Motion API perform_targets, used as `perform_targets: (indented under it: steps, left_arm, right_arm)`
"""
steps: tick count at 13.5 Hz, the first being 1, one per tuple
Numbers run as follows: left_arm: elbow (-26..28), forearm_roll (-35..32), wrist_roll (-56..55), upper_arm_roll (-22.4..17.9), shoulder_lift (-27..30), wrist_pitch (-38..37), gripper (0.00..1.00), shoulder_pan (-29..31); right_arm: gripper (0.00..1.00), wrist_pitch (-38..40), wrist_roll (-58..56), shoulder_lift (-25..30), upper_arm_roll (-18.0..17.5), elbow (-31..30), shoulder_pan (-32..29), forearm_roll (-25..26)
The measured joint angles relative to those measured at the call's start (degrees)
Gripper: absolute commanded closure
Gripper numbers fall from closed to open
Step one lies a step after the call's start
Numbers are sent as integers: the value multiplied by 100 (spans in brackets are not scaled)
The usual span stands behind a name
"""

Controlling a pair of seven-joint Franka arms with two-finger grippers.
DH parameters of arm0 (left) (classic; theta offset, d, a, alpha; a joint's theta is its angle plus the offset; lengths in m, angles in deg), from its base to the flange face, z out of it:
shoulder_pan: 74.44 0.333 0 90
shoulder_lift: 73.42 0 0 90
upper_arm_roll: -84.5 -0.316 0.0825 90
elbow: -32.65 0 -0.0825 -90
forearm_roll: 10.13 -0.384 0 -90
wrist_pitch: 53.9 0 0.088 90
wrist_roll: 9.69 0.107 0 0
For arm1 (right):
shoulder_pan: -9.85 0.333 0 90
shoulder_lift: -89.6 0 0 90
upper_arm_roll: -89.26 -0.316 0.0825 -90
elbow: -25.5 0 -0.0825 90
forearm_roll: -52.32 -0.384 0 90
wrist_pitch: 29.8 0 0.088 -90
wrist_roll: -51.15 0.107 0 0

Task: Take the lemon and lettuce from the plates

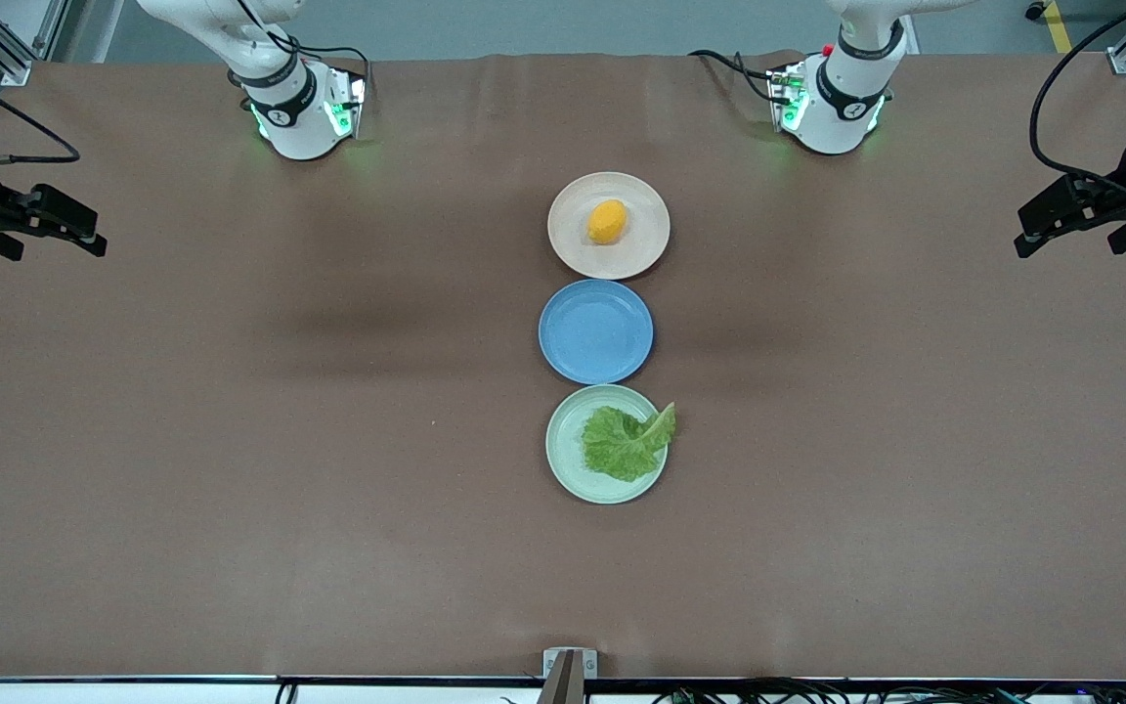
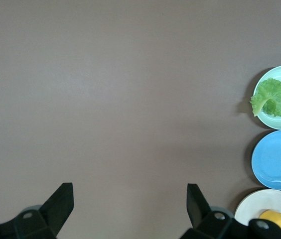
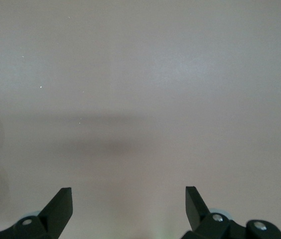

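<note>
Right gripper [image 1: 94, 242] – hangs over the bare brown table [image 1: 231, 440] at the right arm's end, close to that edge; the right wrist view shows its two fingers [image 3: 61, 201] spread wide with nothing between them. This arm waits.

Three plates – set in a straight row across the middle of the table, well apart from both grippers, rims nearly touching.

Beige-pink plate [image 1: 646, 249] – the one nearest the edge where the arm bases stand. The lemon [image 1: 607, 222] lies on it, close to its centre, small and orange-yellow.

Blue plate [image 1: 595, 331] – between the other two, nothing on it.

Mint green plate [image 1: 563, 450] – the one nearest the front camera's edge. The lettuce [image 1: 622, 442] lies on it, a crinkly green leaf, its pale stem tip reaching just over the rim toward the left arm's end.

Left gripper [image 1: 1027, 238] – hangs over bare table at the left arm's end, close to that edge; the left wrist view shows its fingers [image 2: 63, 199] wide apart and holding nothing, with all three plates in sight to one side. This arm waits too.
</note>
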Motion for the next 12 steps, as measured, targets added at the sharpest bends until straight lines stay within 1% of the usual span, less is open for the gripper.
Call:
perform_targets:
  steps: [8,12]
  left_arm:
    - [2,38,-37,-13,-4,-2,0,98]
    - [27,452,-53,15,-182,13,0,86]
  right_arm:
    - [0,11,0,0,11,2,-1,0]
    - [0,7,4,-122,18,12,-10,-1]
